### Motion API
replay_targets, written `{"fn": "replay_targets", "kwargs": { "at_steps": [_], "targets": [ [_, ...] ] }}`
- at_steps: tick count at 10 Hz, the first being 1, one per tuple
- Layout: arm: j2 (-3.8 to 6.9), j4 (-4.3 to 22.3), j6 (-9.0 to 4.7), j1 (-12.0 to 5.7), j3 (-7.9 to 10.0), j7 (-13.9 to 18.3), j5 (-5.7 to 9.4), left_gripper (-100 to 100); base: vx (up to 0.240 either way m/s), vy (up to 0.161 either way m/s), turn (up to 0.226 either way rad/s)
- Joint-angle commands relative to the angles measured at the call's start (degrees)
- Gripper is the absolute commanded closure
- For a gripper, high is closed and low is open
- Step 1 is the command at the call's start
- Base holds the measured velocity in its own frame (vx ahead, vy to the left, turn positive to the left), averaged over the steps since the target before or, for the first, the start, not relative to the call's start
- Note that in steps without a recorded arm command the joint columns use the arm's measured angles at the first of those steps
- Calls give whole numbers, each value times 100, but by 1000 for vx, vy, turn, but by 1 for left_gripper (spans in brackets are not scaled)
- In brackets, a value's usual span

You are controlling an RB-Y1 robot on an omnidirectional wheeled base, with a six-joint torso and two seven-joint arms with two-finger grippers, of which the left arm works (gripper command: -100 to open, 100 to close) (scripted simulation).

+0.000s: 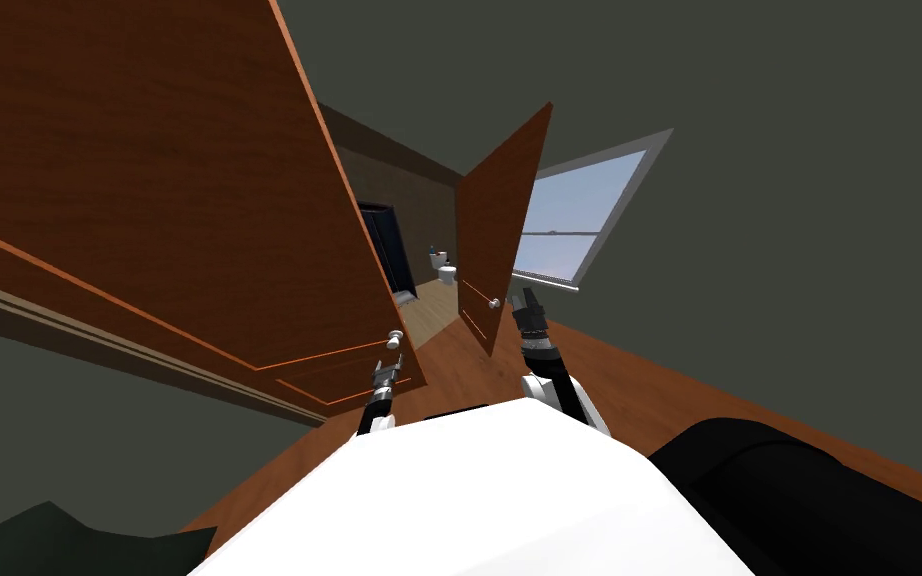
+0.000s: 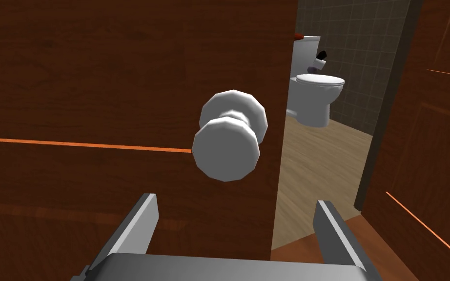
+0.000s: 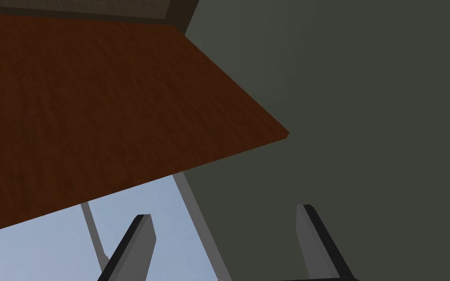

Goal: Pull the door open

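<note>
Left wrist: brown door (image 2: 97,73), pale knob (image 2: 229,136)

This is a home: a hallway just outside a bathroom. Two brown wood-grain doors stand ajar, the near door (image 1: 149,200) on the left with a round grey knob (image 2: 229,141), the far door (image 1: 494,240) to its right. Through the gap a white toilet (image 2: 317,92) stands by a wall of grey tiles (image 2: 360,39) on a pale plank floor (image 2: 312,166). The hallway has a reddish wooden floor (image 1: 639,390), dark grey-green walls (image 1: 799,250) and a window (image 1: 574,225) on the right showing pale blue sky.
</note>
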Motion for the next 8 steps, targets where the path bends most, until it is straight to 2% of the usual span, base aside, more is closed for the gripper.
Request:
{"fn": "replay_targets", "kwargs": {
  "at_steps": [1,2,3,4,5,8],
  "targets": [
    [-8,86,-94,-55,-107,33,-30,-100,-173,83,-53],
    [-9,74,-59,-49,-67,17,-19,-100,-75,38,-13],
    [165,177,-169,4,-3,199,38,-100,94,-51,-185],
    [165,177,-169,4,-3,199,38,-100,149,-65,-108],
    [298,247,-241,48,51,332,83,-100,196,-36,-152],
    [579,396,-394,142,170,615,180,-100,215,0,-139]
  ]
}}
